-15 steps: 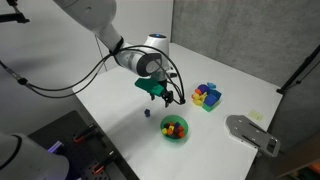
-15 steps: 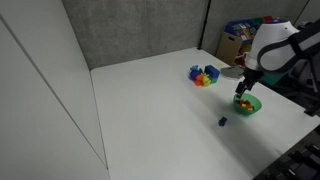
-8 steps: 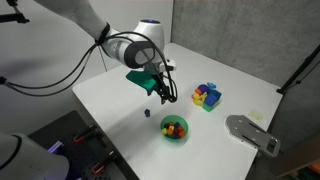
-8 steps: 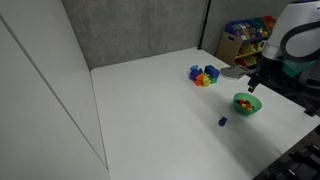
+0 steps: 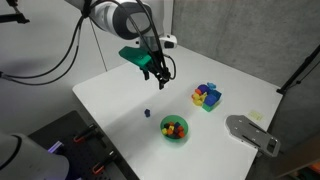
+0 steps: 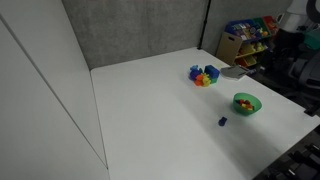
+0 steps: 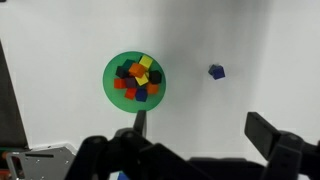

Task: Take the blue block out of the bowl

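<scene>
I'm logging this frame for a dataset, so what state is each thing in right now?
Pincer: open, empty, raised above the table.
Blue block: out of the bowl, lying on the table beside it.
Bowl: upright, heaped with coloured blocks.
Tray: flat on the table, empty.

The arm [image 5: 118, 18] is showing white, rounded links with a dark joint band. Black cables [image 5: 70, 60] are trailing off it, and a green mount [image 5: 135, 55] is topping the black gripper [image 5: 160, 76].
</scene>
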